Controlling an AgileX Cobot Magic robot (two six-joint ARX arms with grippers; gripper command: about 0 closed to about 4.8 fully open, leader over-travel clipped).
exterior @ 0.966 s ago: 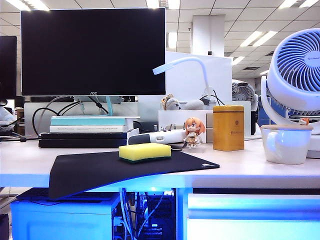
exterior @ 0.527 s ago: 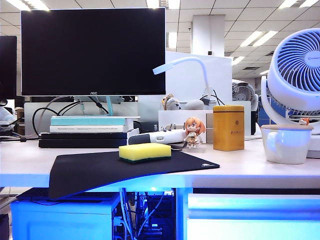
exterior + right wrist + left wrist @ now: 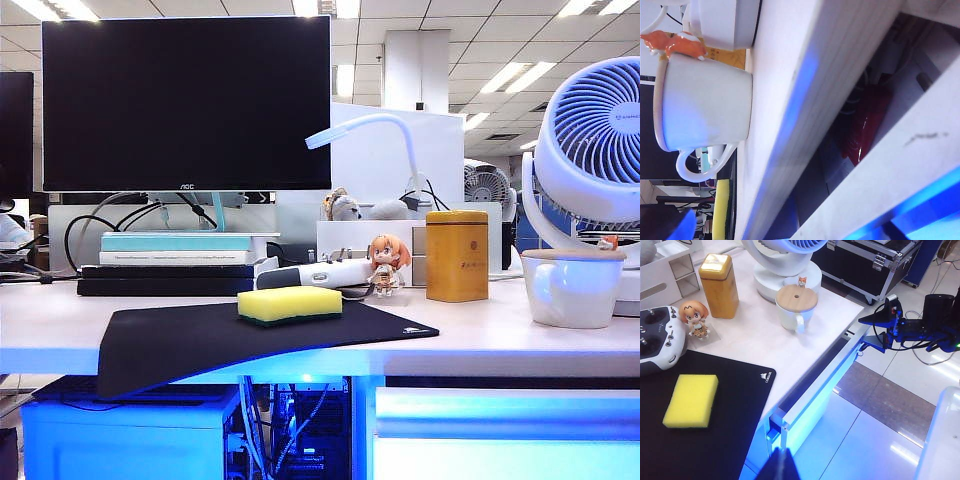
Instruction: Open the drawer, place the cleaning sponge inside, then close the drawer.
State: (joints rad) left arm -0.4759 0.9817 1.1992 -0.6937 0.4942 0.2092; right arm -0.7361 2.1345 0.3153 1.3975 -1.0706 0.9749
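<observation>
- Across the exterior pictures nothing shifts since a second ago: the sponge, the tin and the mug sit where they were, and neither arm shows in that view.
- The small rectangular bright yellow foam cleaning sponge (image 3: 290, 304) with its thin dark green underside lies flat on the black desk mat (image 3: 200, 340), untouched, well apart from both claws.
- The wide shallow white drawer (image 3: 812, 392) with a pale blue tint hangs under the desk edge, pulled out only a crack, with a dark gap between its front and the desktop.
- The left gripper (image 3: 781, 465) hovers off the desk edge, above the floor and near the drawer's end; its dark fingers are pressed together with nothing between them.
- The right gripper (image 3: 887, 325) is seen from the left wrist camera at the far end of the drawer front, its jaws spread wide; whether it touches the panel cannot be told.
- Its own camera looks along the white desk edge (image 3: 790, 115) close up, with the drawer front (image 3: 900, 165) beside it.
- Farther off stand a white ceramic mug with a wooden lid (image 3: 572, 285), a tall golden-yellow tin canister (image 3: 457, 255), a small orange-haired figurine (image 3: 386, 263) and a white desk fan (image 3: 595, 140).
</observation>
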